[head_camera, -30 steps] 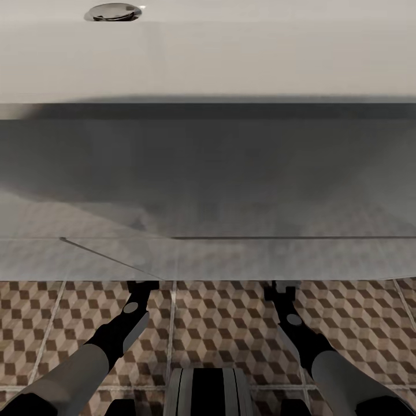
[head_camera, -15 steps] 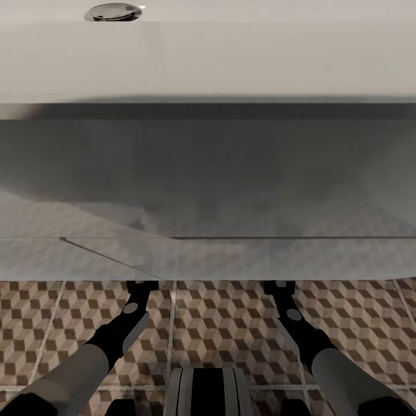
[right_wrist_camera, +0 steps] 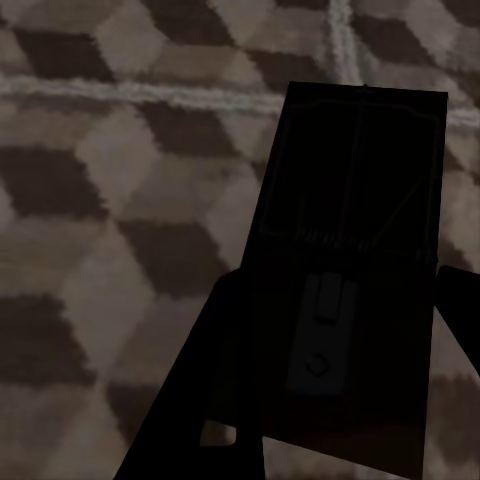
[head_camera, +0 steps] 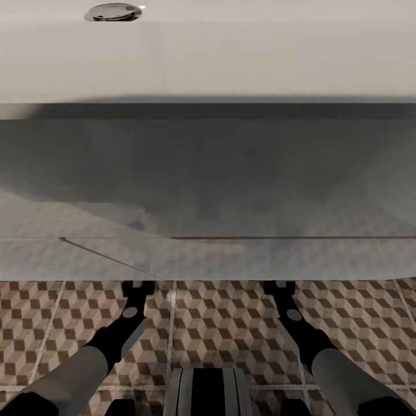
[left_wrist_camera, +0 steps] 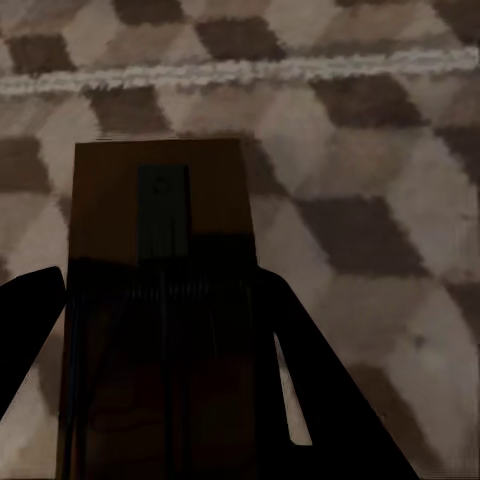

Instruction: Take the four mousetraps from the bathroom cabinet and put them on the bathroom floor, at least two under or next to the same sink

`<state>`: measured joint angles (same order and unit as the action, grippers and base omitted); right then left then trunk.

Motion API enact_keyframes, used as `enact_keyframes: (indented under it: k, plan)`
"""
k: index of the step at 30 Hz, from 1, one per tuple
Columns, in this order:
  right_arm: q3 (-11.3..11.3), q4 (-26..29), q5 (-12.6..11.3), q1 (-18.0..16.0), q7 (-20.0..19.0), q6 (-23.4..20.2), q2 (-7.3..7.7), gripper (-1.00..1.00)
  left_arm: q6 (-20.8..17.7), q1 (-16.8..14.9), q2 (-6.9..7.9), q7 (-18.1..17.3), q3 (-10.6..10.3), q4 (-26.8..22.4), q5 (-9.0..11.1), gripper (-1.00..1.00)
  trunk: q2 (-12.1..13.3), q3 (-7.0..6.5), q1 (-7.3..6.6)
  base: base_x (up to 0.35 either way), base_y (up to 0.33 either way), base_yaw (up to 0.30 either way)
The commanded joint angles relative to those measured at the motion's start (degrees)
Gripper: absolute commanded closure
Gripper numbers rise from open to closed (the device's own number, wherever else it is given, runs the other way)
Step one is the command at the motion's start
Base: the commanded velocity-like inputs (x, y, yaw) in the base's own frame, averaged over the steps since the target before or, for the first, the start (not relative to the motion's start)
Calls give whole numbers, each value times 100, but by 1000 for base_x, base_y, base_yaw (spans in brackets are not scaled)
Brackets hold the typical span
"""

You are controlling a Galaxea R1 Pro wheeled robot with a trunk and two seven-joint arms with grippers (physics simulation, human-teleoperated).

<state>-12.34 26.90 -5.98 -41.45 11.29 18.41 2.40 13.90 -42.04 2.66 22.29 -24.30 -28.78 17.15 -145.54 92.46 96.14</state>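
Two gripped mousetraps (left_wrist_camera: 160, 260) (right_wrist_camera: 350, 270), wrist views alone.

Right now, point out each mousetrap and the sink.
left mousetrap (left_wrist_camera: 160, 215): left wrist view, on its wooden board.
right mousetrap (right_wrist_camera: 355, 200): right wrist view, on its dark board.
bathroom sink (head_camera: 231, 58): head view, on its white top.

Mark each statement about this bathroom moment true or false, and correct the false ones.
1. A mousetrap sits between the left gripper's fingers. True.
2. The floor is plain white tile. False: its tiles carry a brown, beige and white cube pattern.
3. The right gripper has a dark mousetrap between its fingers. True.
4. Both arms reach toward the sink ahead. True.
5. A mousetrap lies on the sink's top. False: none shows there, just a chrome fitting.
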Motion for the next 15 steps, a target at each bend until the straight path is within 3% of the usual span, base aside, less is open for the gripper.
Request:
enact_keyframes:
  k: [1,15]
  plan:
    - [-49,-4,-62,-4,31,22,6,100,38,-5,6,50,-51,15,49,100,-1,3,-1,0,0,0]
    - [-56,-52,-96,-4,31,22,6,100,156,-6,-1,91,-56,275,56,100,-1,3,-1,0,0,0]
